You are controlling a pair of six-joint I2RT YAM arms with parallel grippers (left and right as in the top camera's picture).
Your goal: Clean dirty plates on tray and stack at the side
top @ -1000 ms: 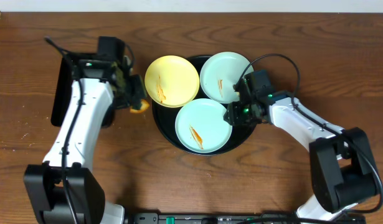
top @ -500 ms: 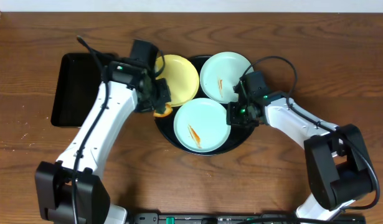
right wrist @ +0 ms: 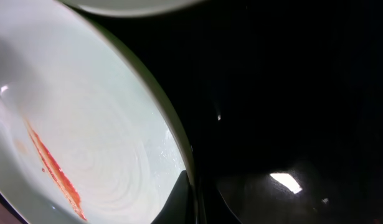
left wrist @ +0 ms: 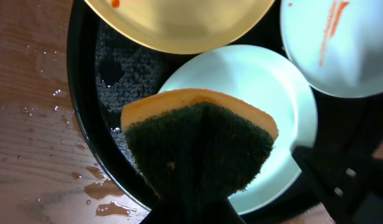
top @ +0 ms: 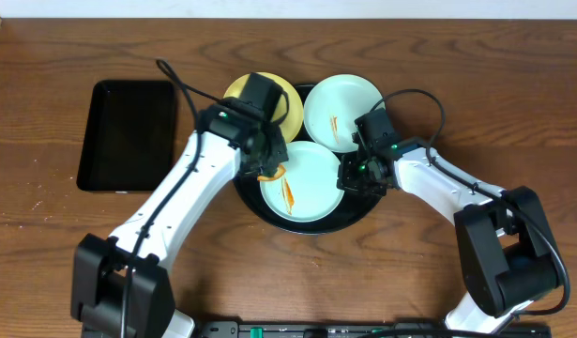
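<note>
Sponge at front mint plate, round black tray.
Overhead: left gripper clenched on the sponge above the plate's left edge; the plate lies in the tray. Left wrist: sponge hides part of the plate. Right wrist: right gripper clamped on the plate's rim; orange streak inside.

We see a dark brown wooden table. The round black tray sits flat on it directly beneath the left gripper and the sponge it carries, and the tray's raised rim reaches out past the tool on every side. The rectangular black tray lies flat on the wood well off to the left of that gripper, apart from the round tray. Close beside the sponge, just outside the round tray's rim, water drops wet the bare wood.
</note>
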